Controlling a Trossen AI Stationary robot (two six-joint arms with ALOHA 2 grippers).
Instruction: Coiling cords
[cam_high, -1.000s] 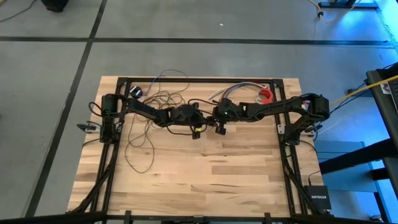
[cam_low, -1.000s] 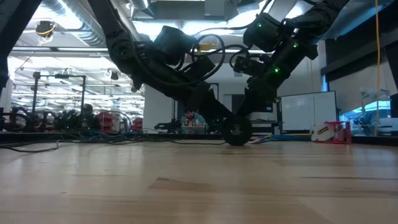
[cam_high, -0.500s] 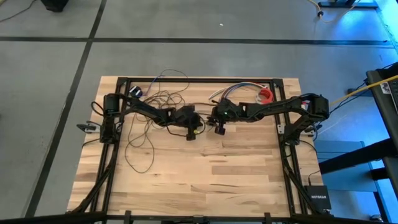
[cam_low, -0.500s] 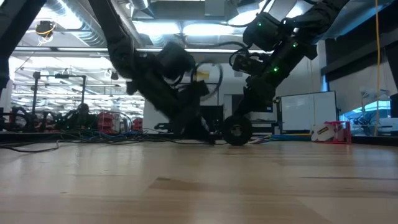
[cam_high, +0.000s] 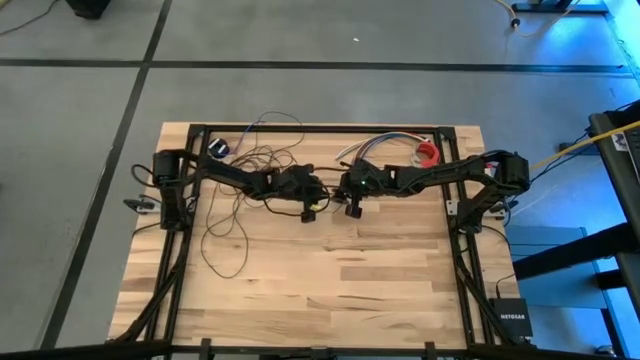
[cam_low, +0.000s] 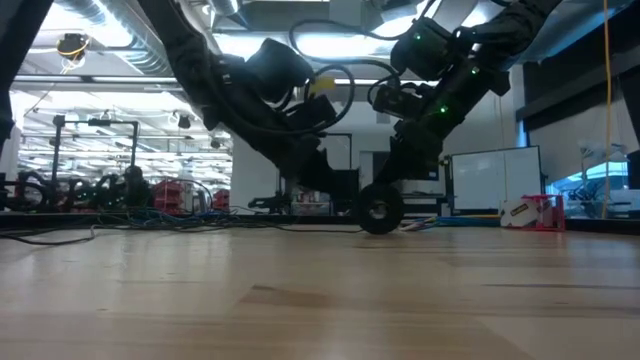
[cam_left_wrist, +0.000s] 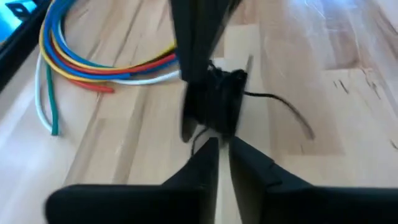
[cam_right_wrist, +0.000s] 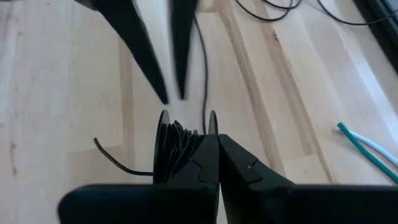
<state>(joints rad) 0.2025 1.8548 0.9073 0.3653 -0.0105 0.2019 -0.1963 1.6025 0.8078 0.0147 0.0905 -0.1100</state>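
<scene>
We see the right gripper (cam_right_wrist: 186, 140) clamped on a small coil of the cords (cam_right_wrist: 177, 146). The left gripper (cam_left_wrist: 224, 149), fingers nearly together and holding nothing, faces it. We judge the wire light, limp and springy, best pinched across the bundled turns.

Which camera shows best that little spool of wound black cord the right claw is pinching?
The right wrist view: the spool of cord sits close up, clamped in the right gripper. The left wrist view blurs it; the low view shows it as a round black disc, the high view only as a small dark spot.

In the left wrist view the right tool (cam_left_wrist: 208, 93) is a dark blur, its top cut off by the edge. From above, both arms cover where the cords (cam_high: 232, 205) meet them (the small puck cannot be made out).
</scene>
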